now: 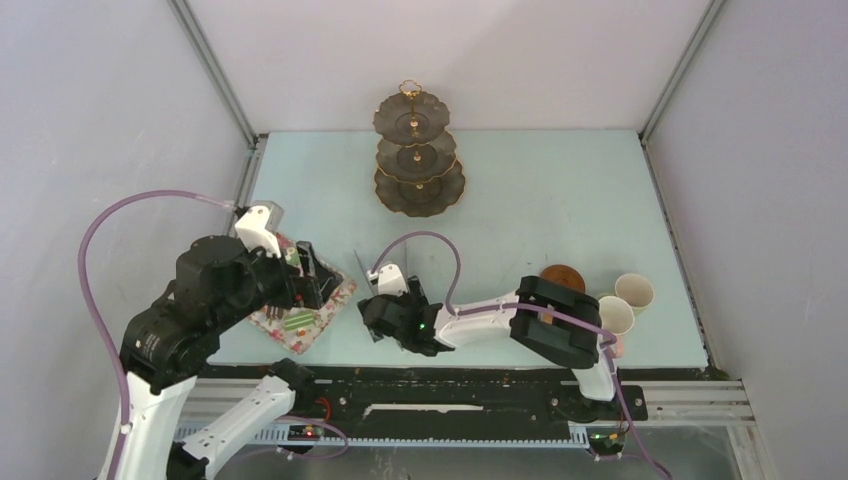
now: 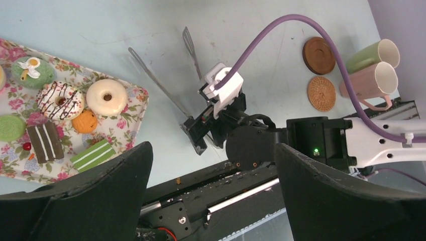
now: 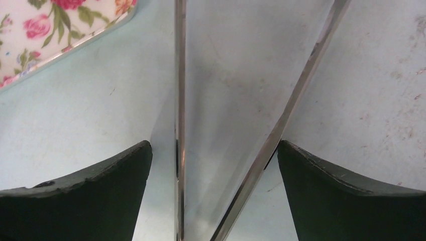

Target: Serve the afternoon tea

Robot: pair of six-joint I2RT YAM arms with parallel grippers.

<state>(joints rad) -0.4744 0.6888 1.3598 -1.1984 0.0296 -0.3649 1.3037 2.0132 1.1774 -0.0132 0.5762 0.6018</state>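
Note:
The toy cakes lie on a floral tray (image 2: 125, 128) at the table's front left: a white doughnut (image 2: 106, 97), a chocolate-drizzled doughnut (image 2: 61, 99), an orange piece (image 2: 84, 121), a chocolate piece (image 2: 45, 142) and a green striped piece (image 2: 91, 155). At the right lie a pink cup (image 2: 369, 80) and a pale green cup (image 2: 371, 54), both on their sides, beside two round coasters (image 2: 318, 55). My left gripper (image 2: 213, 201) hangs open above the tray's right edge, holding nothing. My right gripper (image 3: 213, 191) is open low over the table, its fingers astride both arms of the grey tongs (image 3: 180, 100).
A dark three-tier cake stand (image 1: 418, 160) with gold rims stands at the back centre. The tongs (image 2: 161, 83) lie just right of the tray (image 1: 318, 335), opening away from me. The right arm (image 1: 555, 320) stretches across the front edge. Grey walls close in both sides.

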